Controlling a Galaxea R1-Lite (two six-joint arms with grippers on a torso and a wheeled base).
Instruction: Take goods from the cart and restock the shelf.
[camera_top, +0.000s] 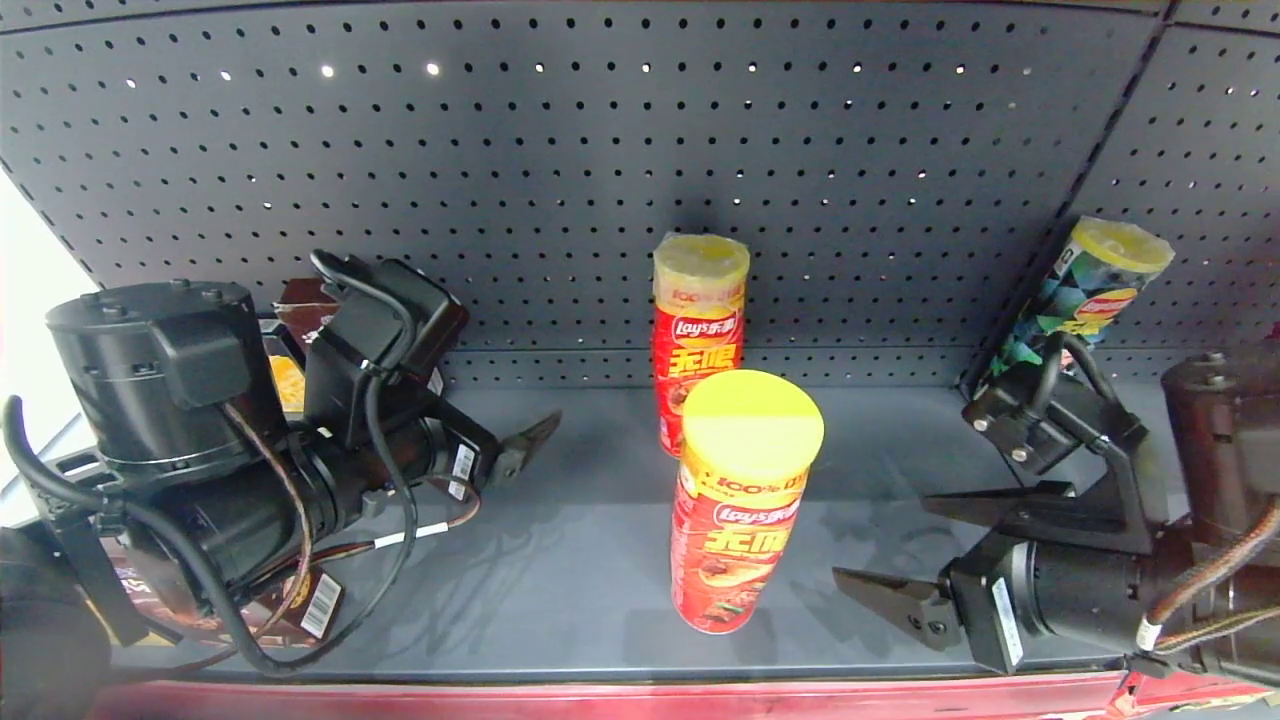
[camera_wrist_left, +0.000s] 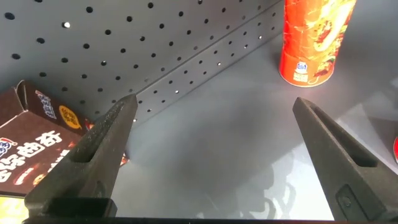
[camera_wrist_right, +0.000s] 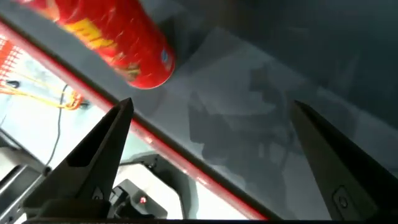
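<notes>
Head view: the front crisp can (camera_top: 745, 500) stands upright on the shelf (camera_top: 570, 560), close to its red lip (camera_top: 600, 695), with the rear crisp can (camera_top: 698, 330) behind it by the pegboard (camera_top: 600, 180). The right pincer (camera_top: 885, 540) hangs released and empty just right of the front crisp can, and the left pincer (camera_top: 520, 450) is off to its left. Farther right, a leaning crisp can (camera_top: 1085, 290) tilts against the pegboard, close behind the right arm. A careless pull-back of that arm could, I judge, topple it. Left wrist view: the left pincer (camera_wrist_left: 211, 112) is spread wide, holding nothing. The rear crisp can (camera_wrist_left: 314, 37) lies ahead and a brown box (camera_wrist_left: 31, 143) to the side, so there is little risk there. Right wrist view: the right pincer (camera_wrist_right: 211, 106) gapes above the red lip (camera_wrist_right: 186, 155), with the front crisp can (camera_wrist_right: 124, 43) near one finger. A sideways swing would likely tip it off the shelf.
</notes>
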